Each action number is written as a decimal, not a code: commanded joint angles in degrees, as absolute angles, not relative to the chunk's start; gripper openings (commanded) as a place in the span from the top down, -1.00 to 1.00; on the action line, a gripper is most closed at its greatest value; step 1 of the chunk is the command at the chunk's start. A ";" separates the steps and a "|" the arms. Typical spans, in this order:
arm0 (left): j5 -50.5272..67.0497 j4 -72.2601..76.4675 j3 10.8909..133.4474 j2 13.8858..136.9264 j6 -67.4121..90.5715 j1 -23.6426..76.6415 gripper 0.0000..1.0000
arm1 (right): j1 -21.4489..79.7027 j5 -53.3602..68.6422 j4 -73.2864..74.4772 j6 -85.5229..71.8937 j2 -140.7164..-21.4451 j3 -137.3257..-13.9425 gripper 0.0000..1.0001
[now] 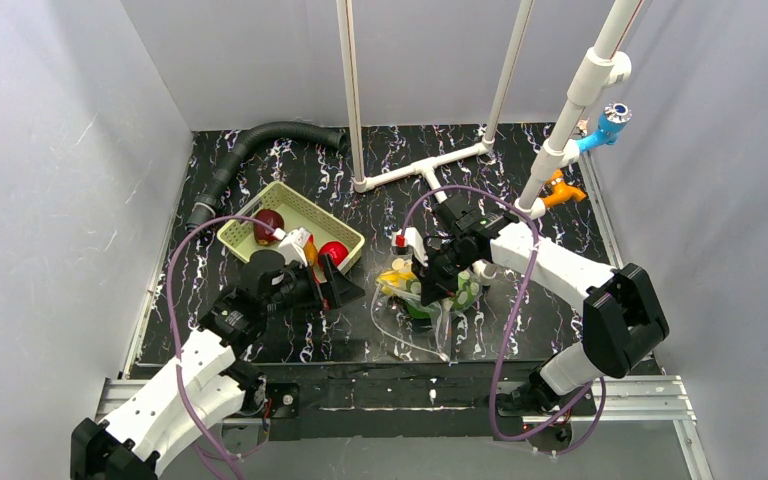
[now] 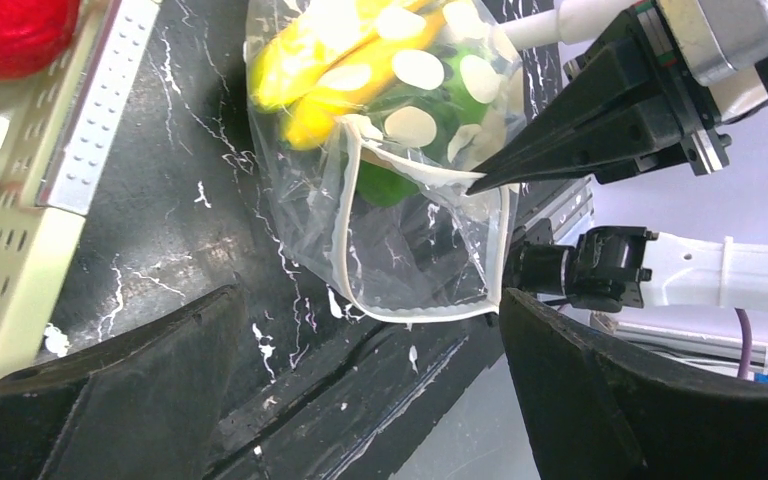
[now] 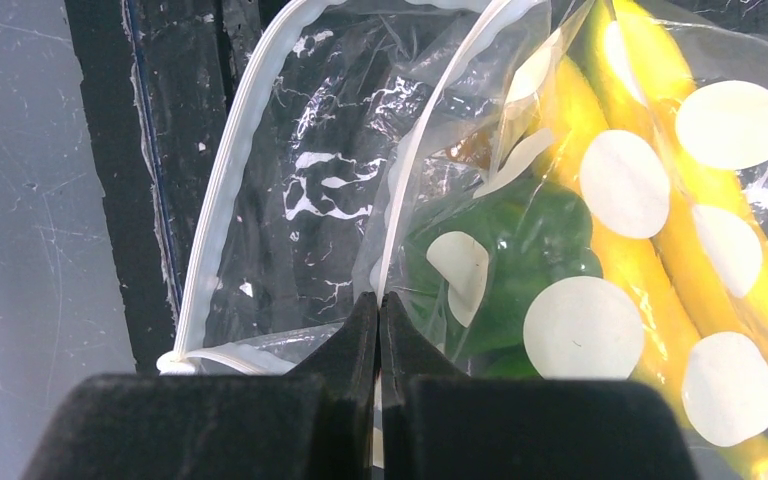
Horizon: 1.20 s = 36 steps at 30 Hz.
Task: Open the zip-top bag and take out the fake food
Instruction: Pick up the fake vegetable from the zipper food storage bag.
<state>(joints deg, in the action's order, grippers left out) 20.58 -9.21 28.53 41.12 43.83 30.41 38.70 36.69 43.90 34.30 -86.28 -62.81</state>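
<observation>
The zip-top bag lies on the black table with its mouth open toward the front edge. In the left wrist view its white zip rim gapes, and a yellow banana and a green piece of the fake food lie inside. My right gripper is shut on the upper zip rim of the bag, beside the green piece and the banana. My left gripper stands open just short of the bag's mouth with nothing in it. A dark red fruit and a bright red one sit in the basket.
The pale green basket lies left of the bag, close to my left gripper. A black corrugated hose, a white pipe frame and an orange tap stand at the back. The table's front edge runs just below the bag.
</observation>
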 commanded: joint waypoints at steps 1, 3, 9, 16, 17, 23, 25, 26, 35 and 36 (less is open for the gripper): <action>18.76 -7.47 27.55 39.50 45.18 32.63 -0.97 | 38.58 38.67 45.35 34.87 -84.13 -64.07 0.97; 18.49 -6.92 27.36 39.46 45.64 33.33 -0.96 | 38.58 38.71 45.34 34.89 -84.10 -64.07 0.97; 17.44 -5.16 27.16 40.18 46.54 36.17 -0.97 | 38.56 38.95 45.42 34.83 -83.85 -64.07 0.97; 15.33 -1.43 26.33 42.47 48.26 40.29 -0.97 | 38.38 39.13 45.37 34.85 -83.76 -64.07 0.97; 14.96 -0.82 26.24 42.84 48.49 41.02 -0.96 | 38.41 39.17 45.32 34.84 -83.76 -64.07 0.97; 12.54 2.94 26.10 45.16 48.63 45.41 -0.96 | 38.25 39.28 45.39 34.89 -83.59 -64.07 0.97; 11.87 4.04 25.95 45.98 48.62 46.68 -0.96 | 38.23 39.25 45.37 34.84 -83.50 -64.07 0.97; 11.61 4.53 25.86 46.29 48.61 47.18 -0.97 | 38.23 39.33 45.43 34.87 -83.45 -64.07 0.97; 9.71 7.41 25.49 47.49 48.16 50.30 -0.96 | 38.06 39.41 45.36 34.82 -83.17 -63.90 0.97; 9.61 7.58 25.49 47.54 48.09 50.50 -0.96 | 38.06 39.48 45.35 34.88 -83.12 -63.90 0.97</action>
<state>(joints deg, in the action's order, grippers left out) 11.57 5.34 26.50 47.51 48.64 49.63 38.28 37.74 44.05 34.37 -84.88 -62.81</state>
